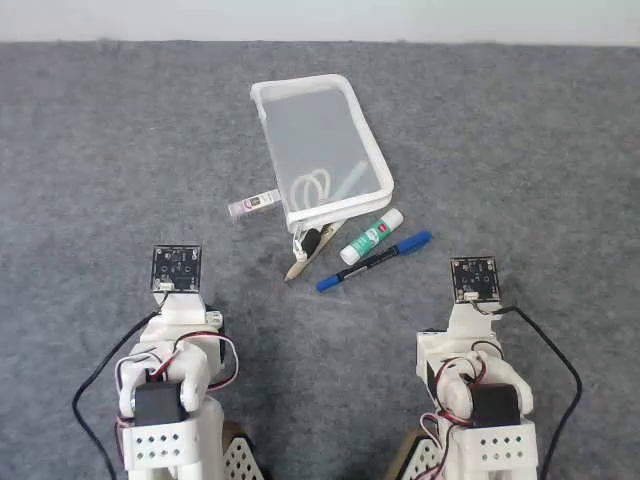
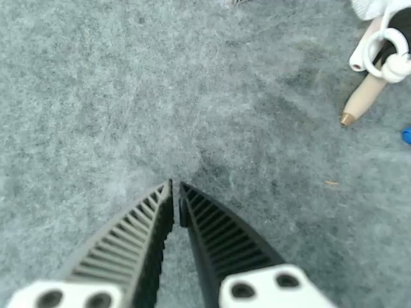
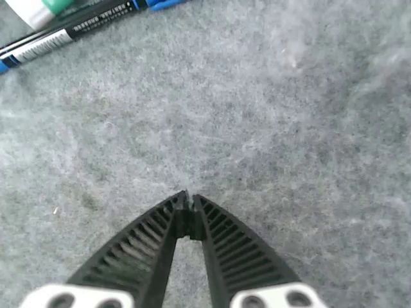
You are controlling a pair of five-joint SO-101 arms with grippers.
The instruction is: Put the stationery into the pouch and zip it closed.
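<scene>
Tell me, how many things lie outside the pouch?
4: a white item by the pouch's left corner; a tan-tipped tool, glue stick and blue-capped marker by its near edge. More may hide inside.

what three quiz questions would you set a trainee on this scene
1. True or false: the glue stick lies inside the pouch.
2. The blue pen lies: A in a gripper; B beside the glue stick; C on top of the pouch.
3. Fill in: the left gripper and the right gripper are both ___.
Key: 1 false; 2 B; 3 shut.
</scene>
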